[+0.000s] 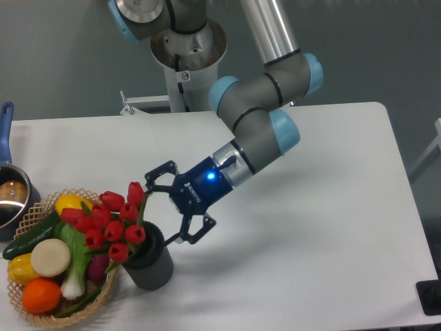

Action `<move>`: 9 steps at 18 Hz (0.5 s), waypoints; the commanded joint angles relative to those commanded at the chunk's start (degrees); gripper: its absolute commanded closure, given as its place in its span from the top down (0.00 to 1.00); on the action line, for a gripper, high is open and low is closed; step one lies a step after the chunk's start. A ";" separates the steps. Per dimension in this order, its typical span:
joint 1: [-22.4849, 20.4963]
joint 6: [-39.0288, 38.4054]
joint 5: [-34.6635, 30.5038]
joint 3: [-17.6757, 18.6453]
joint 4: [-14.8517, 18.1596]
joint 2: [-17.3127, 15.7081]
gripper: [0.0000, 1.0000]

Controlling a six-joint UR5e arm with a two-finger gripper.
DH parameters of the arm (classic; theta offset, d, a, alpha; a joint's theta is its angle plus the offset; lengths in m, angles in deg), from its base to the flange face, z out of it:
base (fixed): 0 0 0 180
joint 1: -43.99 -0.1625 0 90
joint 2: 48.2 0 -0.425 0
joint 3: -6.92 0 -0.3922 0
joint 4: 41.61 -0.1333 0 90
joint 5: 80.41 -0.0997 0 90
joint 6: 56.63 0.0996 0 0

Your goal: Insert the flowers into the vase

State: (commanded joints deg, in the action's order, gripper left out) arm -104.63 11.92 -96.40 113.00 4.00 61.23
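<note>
My gripper [167, 207] stands with its jaws spread wide and nothing between them, just right of the tulip bunch [110, 219]. The tulips already sit in the dark grey vase [150, 265] at lower left of the frame, their red heads leaning left over the rim of the wicker basket [31, 215]; the stems are hidden behind the blooms, so I cannot tell how deep they sit.

My worry is the lean. The bunch is heavy on its left side and the vase stands close against the basket, whether touching I cannot tell. My lower finger hangs right beside the vase mouth and my upper finger is near the topmost bloom. If I pull away carelessly I judge I could snag a leaf or nudge the vase and tip it toward the basket.

Room to move lies to the right and toward the upper middle of the white table [310, 227], bare as far as its right edge. The lower left is crowded: the basket of vegetables, and above it the steel pot [9, 200] with its blue handle at the left edge.
</note>
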 joint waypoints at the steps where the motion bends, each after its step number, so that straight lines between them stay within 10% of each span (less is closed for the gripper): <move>1: -0.96 0.00 0.00 0.27 0.00 -0.53 1.00; 9: -7.30 0.26 -13.68 -1.39 0.00 -3.61 1.00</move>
State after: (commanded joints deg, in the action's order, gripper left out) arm -111.92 12.18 -110.08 111.61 4.00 57.62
